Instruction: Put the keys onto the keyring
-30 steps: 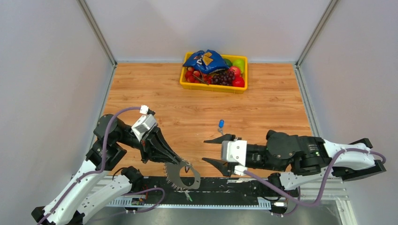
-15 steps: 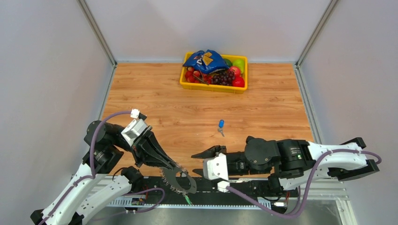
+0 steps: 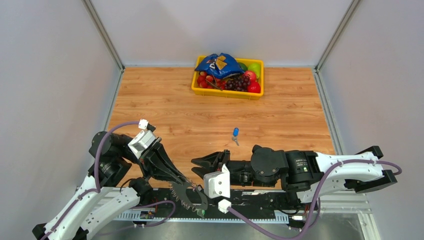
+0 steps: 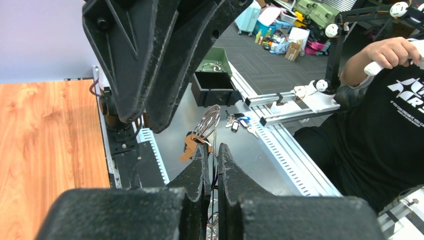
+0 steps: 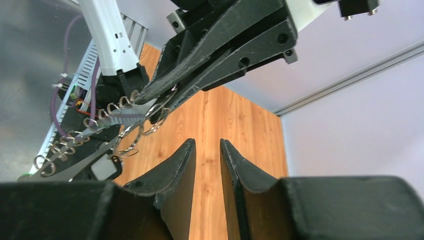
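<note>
My left gripper (image 3: 187, 184) is shut on the keyring (image 3: 192, 198), a grey hoop with a jagged fringe, held over the table's near edge. In the left wrist view the ring's thin wire (image 4: 210, 120) runs between my nearly touching left fingertips (image 4: 212, 150). My right gripper (image 3: 194, 167) points left, just right of the left fingers, jaws narrowly apart. The right wrist view shows my right gripper (image 5: 207, 142) with nothing between its fingers, and the keyring (image 5: 125, 125) hanging from the left fingers above. One blue-headed key (image 3: 235, 132) lies on the wood, mid-table.
A yellow bin (image 3: 197, 88) of fruit with a blue bag stands at the back centre. Grey walls close in the left, right and back sides. A black rail (image 3: 250, 200) runs along the near edge by the arm bases.
My right arm has swung left towards the left gripper, and its jaws have narrowed. The left gripper has shifted slightly down and left with the keyring.
</note>
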`<state>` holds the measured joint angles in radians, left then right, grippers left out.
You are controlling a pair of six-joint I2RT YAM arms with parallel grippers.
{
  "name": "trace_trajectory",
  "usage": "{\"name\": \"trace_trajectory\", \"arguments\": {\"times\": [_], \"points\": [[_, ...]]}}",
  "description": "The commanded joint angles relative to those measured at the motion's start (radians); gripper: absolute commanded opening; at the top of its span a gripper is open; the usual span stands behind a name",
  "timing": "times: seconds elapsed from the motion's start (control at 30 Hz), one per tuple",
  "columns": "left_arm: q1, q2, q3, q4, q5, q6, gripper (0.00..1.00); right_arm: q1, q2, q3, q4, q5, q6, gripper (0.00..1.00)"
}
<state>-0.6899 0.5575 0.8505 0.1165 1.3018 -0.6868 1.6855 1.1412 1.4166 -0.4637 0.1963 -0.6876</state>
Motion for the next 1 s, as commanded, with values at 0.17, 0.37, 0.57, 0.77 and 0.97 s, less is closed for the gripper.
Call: {"name": "trace_trajectory", "arguments": {"times": [0.17,0.37,0.57,0.77,0.97], "points": [[-0.005,-0.015,0.005,0.040,0.009,0.007,0.00,-0.001,-0.016,0.013,0.078,-0.067,-0.026,0.34],[-0.005,-0.018,0.021,0.039,0.009,0.018,0.00,0.000,-0.042,-0.003,0.074,-0.135,0.011,0.40],[-0.005,-0.019,0.028,0.040,0.004,0.028,0.00,-0.001,-0.038,0.007,0.074,-0.232,0.048,0.43],[-0.006,-0.022,0.031,0.047,-0.001,0.024,0.00,-0.001,-0.017,0.004,0.072,-0.231,0.050,0.45],[-0.006,-0.026,0.032,0.048,-0.001,0.021,0.00,-0.001,0.009,0.005,0.069,-0.238,0.049,0.46]]}}
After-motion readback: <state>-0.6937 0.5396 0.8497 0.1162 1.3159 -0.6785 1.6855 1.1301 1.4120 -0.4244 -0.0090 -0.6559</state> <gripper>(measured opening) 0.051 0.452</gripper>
